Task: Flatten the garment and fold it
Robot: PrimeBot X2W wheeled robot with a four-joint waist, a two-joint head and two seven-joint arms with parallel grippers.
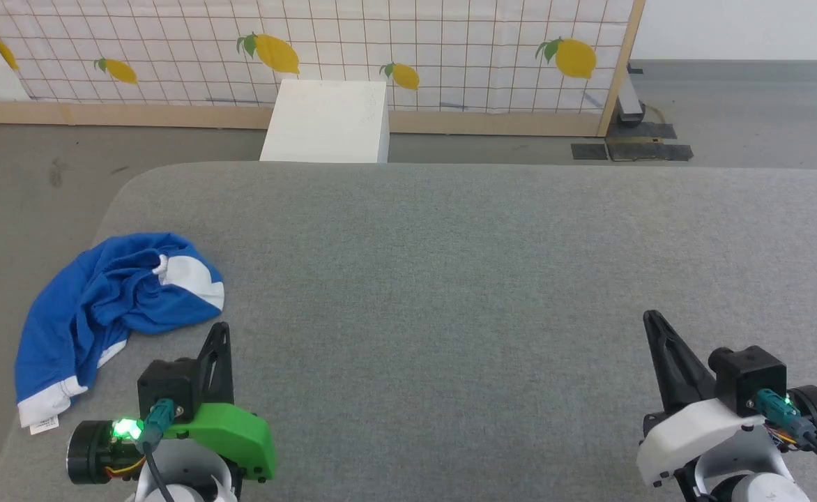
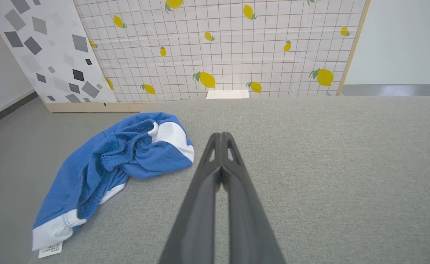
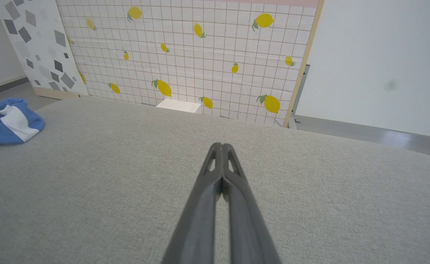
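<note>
At the left edge of the grey table, near our clenched, empty left gripper and well apart from our clenched right gripper, the garment lies crumpled; we judge it soft and light, best pinched at its white hem band.

Grey fabric surface, crumpled garment at left edge

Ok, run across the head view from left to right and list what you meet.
Blue garment → left gripper, jaws shut → white box beyond the grey surface → right gripper, jaws shut.
</note>
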